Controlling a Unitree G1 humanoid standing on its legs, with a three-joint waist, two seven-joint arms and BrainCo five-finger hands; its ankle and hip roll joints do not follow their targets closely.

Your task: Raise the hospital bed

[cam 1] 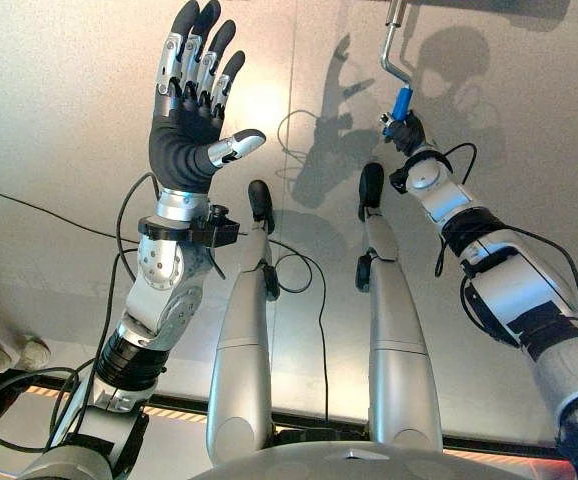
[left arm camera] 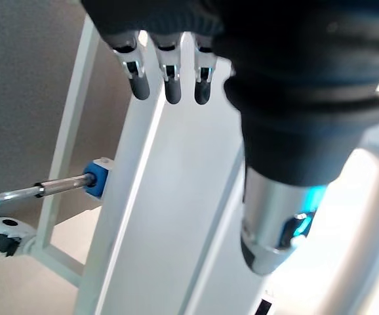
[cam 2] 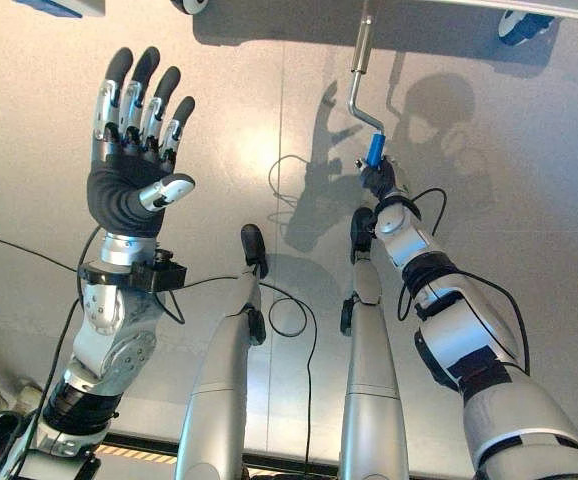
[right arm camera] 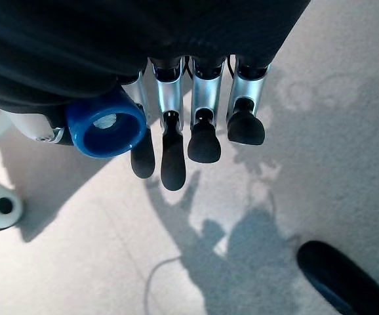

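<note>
Your right hand [cam 2: 381,180] is at the blue grip [cam 2: 375,150] of the bed's crank handle [cam 2: 360,90], far and to the right. In the right wrist view the blue grip [right arm camera: 105,127] sits against the palm and the fingers [right arm camera: 204,125] are curled closed round it, so the hold is more a wrap than a cradle. As you turn, keep the fingers and thumb closed round the grip so it cannot slide out.

The silver crank bends upward from the grip to a shaft under the white bed frame [left arm camera: 143,216]. Sweep the grip in a full circle about that shaft, letting the wrist follow, and do not pull along the shaft.

Your left hand [cam 1: 191,110] is raised at the left with fingers spread, holding nothing. Keep it clear of the crank's sweep.
</note>
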